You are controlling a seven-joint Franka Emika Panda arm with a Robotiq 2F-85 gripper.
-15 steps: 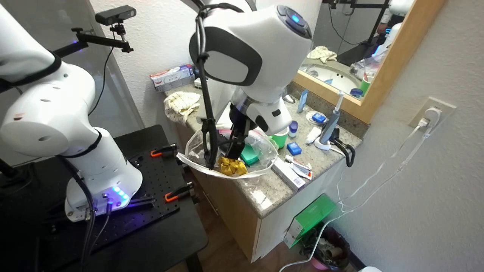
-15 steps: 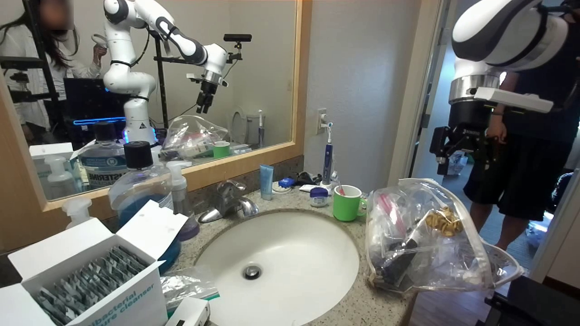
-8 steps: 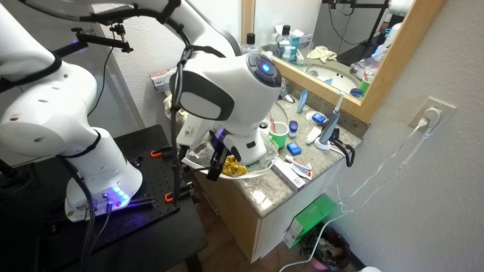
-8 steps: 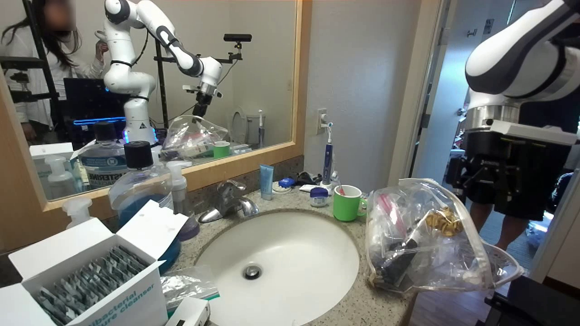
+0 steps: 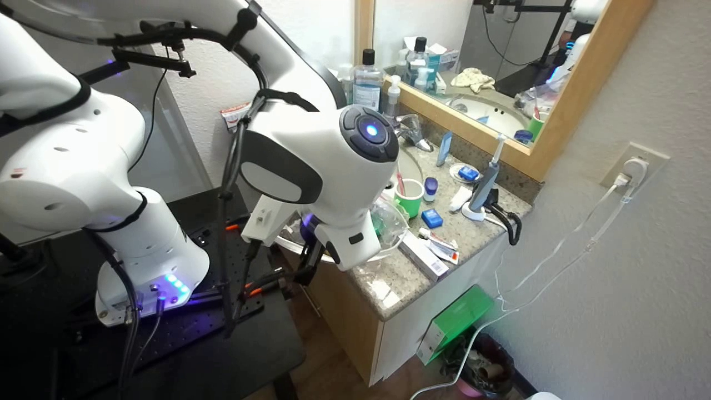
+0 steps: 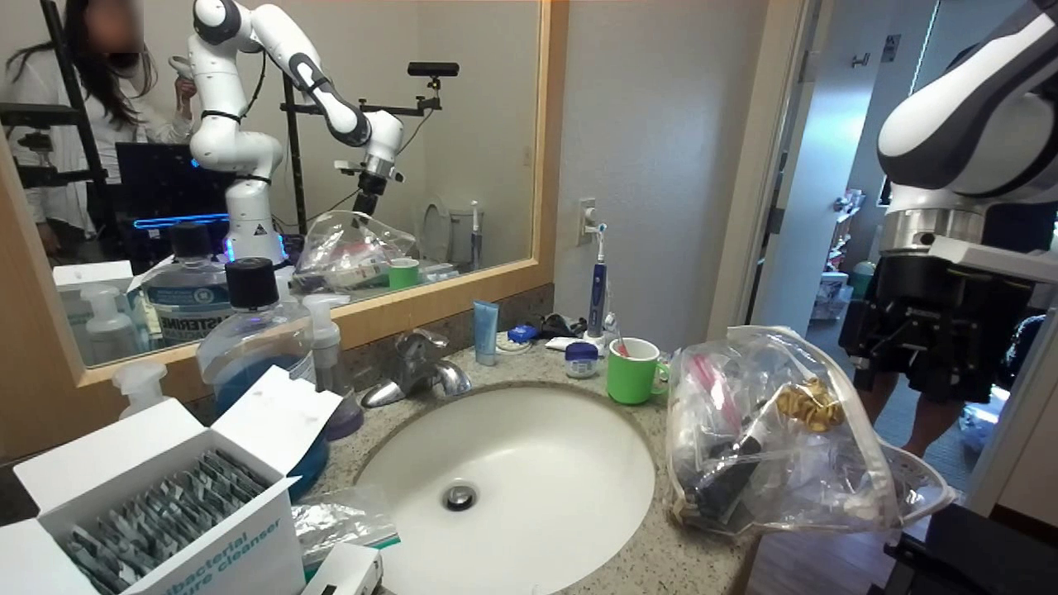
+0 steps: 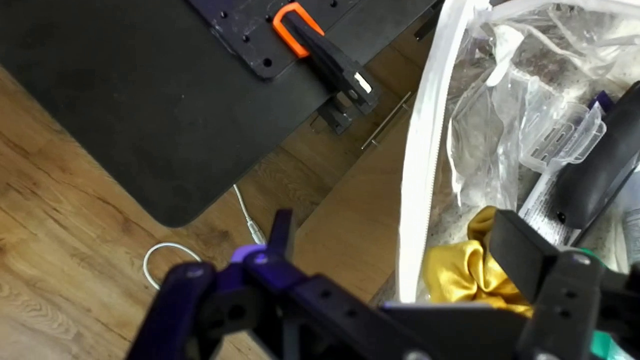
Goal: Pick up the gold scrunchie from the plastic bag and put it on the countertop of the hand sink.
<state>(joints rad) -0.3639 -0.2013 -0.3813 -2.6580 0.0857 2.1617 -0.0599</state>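
Observation:
The gold scrunchie [image 6: 812, 405] lies in the clear plastic bag [image 6: 826, 483], near its whitish rim. In the wrist view the scrunchie [image 7: 457, 272] is partly hidden by my right-hand finger. My gripper [image 7: 400, 235] is open and empty, its fingers straddling the bag's rim [image 7: 417, 185]. One finger is over the scrunchie's side, the other is outside the bag. In an exterior view the gripper [image 6: 905, 368] is above and beside the bag's mouth. In an exterior view [image 5: 391, 222] the bag shows but the wrist hides the scrunchie. The countertop [image 5: 383, 286] surrounds the white hand sink [image 6: 562, 463].
A green mug [image 6: 632, 372] stands beside the bag. A toothpaste box [image 5: 425, 255] and blue items [image 5: 432, 218] lie on the counter. An open white box [image 6: 182, 504] and a mouthwash bottle [image 6: 256, 347] stand by the basin. A black table [image 7: 150, 100] with a clamp [image 7: 330, 60] adjoins.
The arm has lowered and moved away from the basin, towards the bag's rim and the black table. The wrist has turned. The scrunchie and bag have not moved.

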